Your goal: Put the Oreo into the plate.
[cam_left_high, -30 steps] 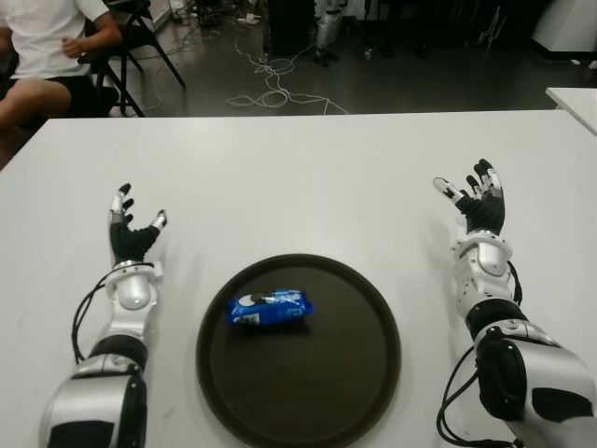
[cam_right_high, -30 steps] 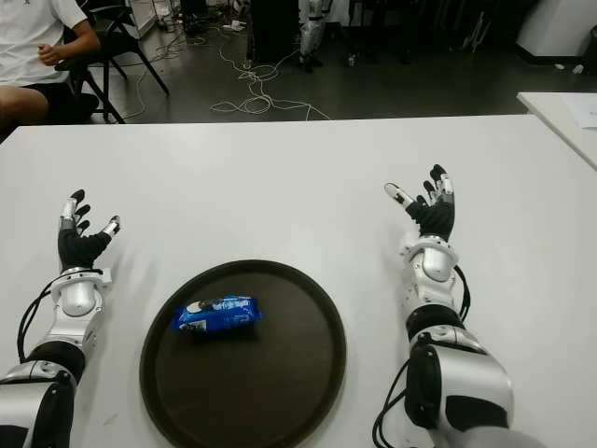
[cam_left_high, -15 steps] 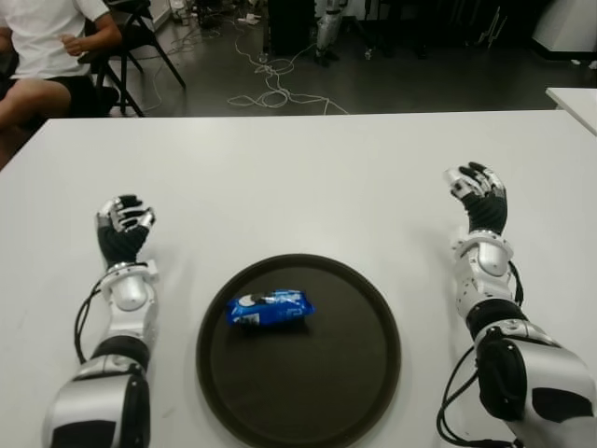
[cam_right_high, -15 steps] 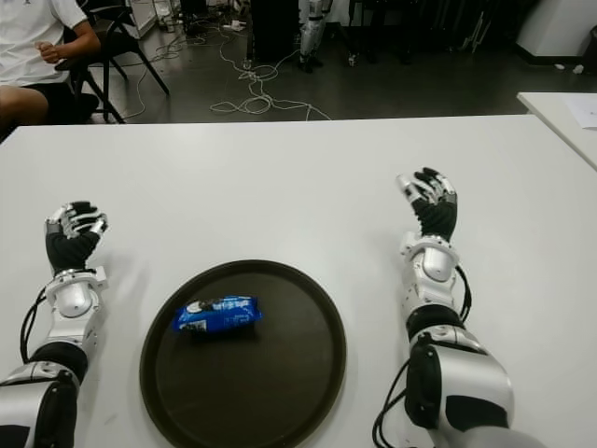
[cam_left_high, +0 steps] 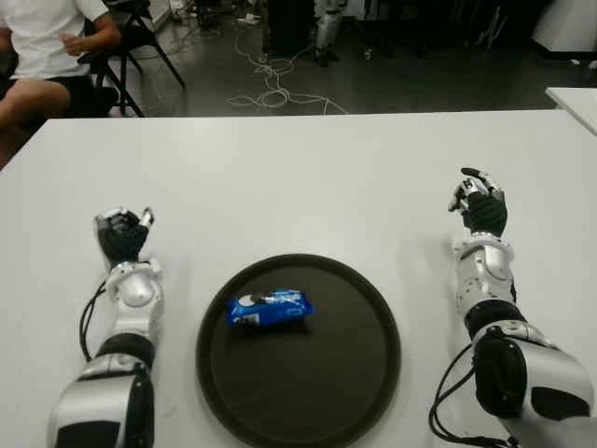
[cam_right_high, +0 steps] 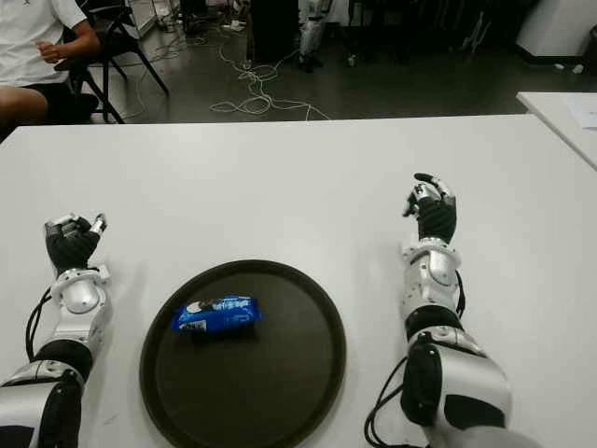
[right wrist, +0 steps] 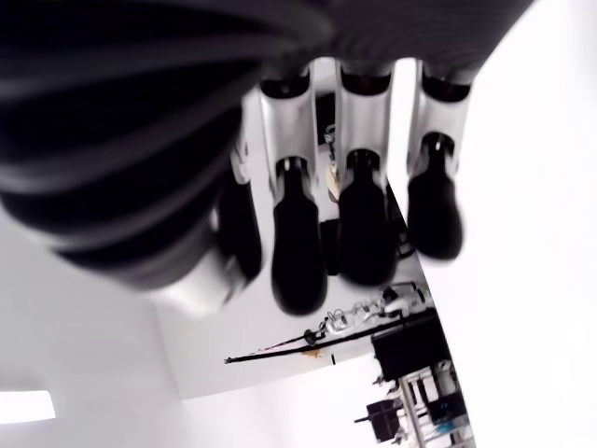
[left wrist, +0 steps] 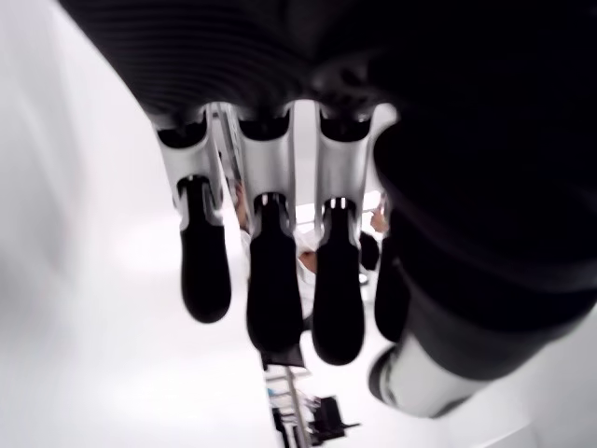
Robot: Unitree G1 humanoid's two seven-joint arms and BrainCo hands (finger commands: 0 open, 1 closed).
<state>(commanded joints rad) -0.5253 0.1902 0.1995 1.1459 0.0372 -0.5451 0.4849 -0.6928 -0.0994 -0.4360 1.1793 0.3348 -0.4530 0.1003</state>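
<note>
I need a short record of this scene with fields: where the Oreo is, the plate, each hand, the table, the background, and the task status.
Oreo: blue Oreo pack lies flat inside the plate, left of its middle
Plate: dark round plate on the white table, between the two arms
Left hand: left hand left of the plate, fingers curled, holds nothing
Right hand: right hand right of the plate, fingers curled, holds nothing
Background: seated person at far left; cables on the floor
Task status: the Oreo is in the plate
</note>
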